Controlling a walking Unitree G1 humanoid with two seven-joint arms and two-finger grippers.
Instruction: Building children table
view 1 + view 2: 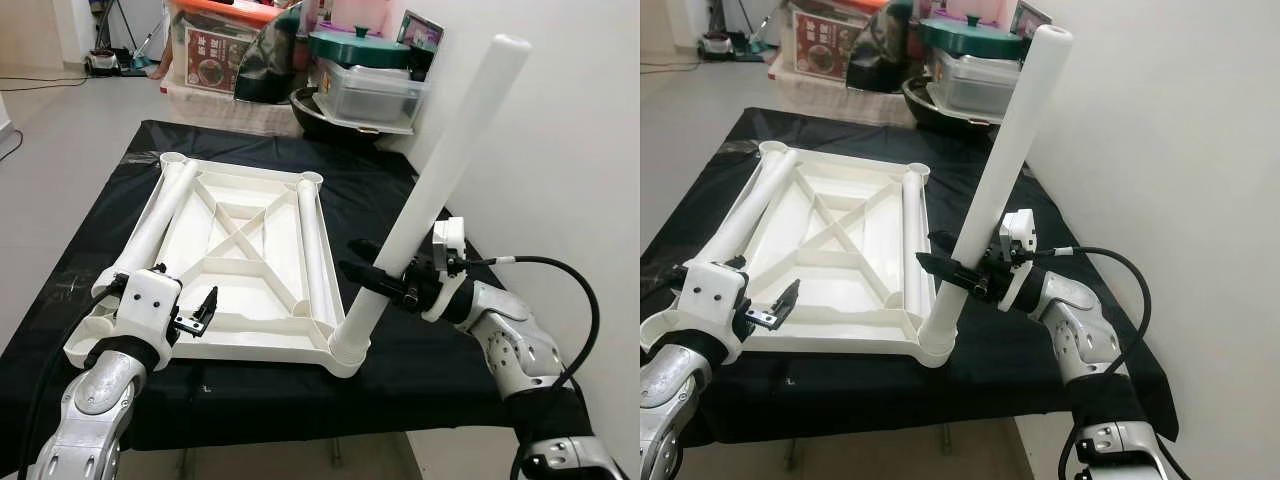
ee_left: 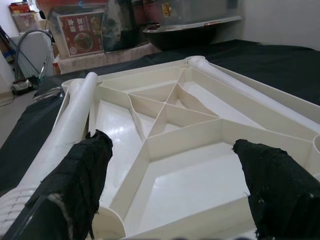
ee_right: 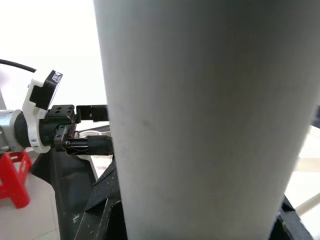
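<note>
Printed box behind the table: red label with white characters beside a round food picture, too small and blurred to read. No other text, brand, number or sign legible.

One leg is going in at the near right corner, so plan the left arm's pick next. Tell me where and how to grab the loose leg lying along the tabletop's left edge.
Grip the loose leg mid-length, coming from above with the fingers straddling it crosswise. It is a smooth round tube lying flat along the upturned tabletop, its far end by the corner socket. The left gripper hangs open at its near end.
</note>
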